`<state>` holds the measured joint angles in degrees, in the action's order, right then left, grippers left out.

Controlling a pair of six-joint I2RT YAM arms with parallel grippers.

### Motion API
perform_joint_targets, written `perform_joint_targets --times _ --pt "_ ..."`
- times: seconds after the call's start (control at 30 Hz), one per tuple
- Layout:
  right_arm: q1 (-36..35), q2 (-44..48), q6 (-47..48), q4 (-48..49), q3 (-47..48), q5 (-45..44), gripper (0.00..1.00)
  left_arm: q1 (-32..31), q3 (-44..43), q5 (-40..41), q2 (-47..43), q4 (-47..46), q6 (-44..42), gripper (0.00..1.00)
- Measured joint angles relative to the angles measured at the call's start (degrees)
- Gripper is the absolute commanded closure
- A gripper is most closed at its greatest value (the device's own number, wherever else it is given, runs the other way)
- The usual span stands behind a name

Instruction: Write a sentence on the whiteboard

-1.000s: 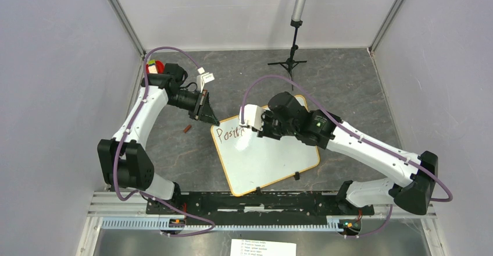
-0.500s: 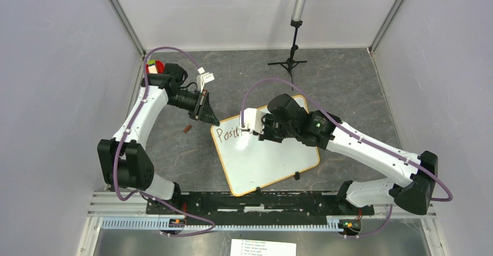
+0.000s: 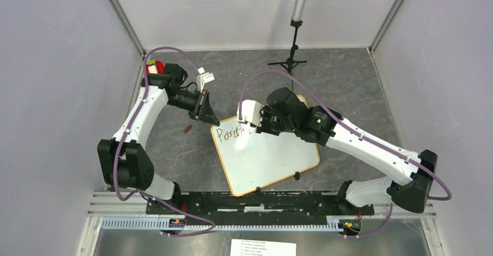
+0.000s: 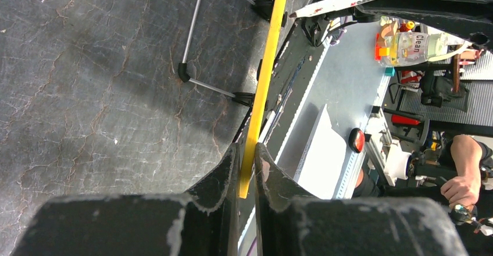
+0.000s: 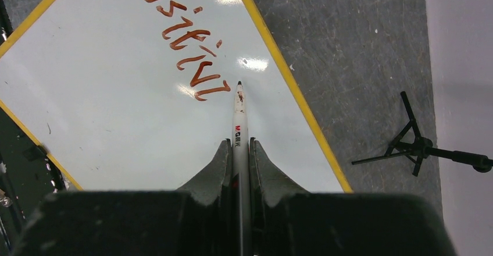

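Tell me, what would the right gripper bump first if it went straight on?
Probably the whiteboard: the marker in the right gripper points at it, just past the last red letter.

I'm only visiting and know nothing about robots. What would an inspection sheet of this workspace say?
Surface: dark grey, crack-patterned tabletop.
Job's things: large white yellow-rimmed whiteboard on it, set askew; reddish-brown handwritten sentence begun, unfinished.
Clutter: small reddish-brown cap-like piece left of the board; black tripod stand at the far side.
Grippers: left gripper shut on the whiteboard's rim; right gripper shut on a white marker pen, tip by the last letter.
Cables: purple cables loop over both arms.
Surroundings: pale grey walls; printed paper sheet at the near edge.
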<state>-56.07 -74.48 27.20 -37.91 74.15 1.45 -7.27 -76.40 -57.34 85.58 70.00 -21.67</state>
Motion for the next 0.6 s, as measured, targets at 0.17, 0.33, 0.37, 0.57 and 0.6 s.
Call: perform_joint_targets --times 0.17,0.33,0.37,0.57,0.6 --pt "0.0 -1.5 0.1 0.2 0.0 -1.5 1.00 0.0 0.0 0.1 0.0 0.0 0.0 0.98" --pt "0.1 -1.6 0.1 0.2 0.0 -1.7 1.00 0.0 0.0 0.1 0.0 -0.1 0.0 0.98" --pt "0.1 -1.6 0.1 0.2 0.0 -1.7 1.00 0.0 0.0 0.1 0.0 -0.1 0.0 0.98" --pt "0.1 -1.6 0.1 0.2 0.0 -1.5 1.00 0.0 0.0 0.2 0.0 -0.1 0.0 0.98" --pt "0.1 -1.6 0.1 0.2 0.0 -1.4 1.00 0.0 0.0 0.2 0.0 -0.1 0.0 0.98"
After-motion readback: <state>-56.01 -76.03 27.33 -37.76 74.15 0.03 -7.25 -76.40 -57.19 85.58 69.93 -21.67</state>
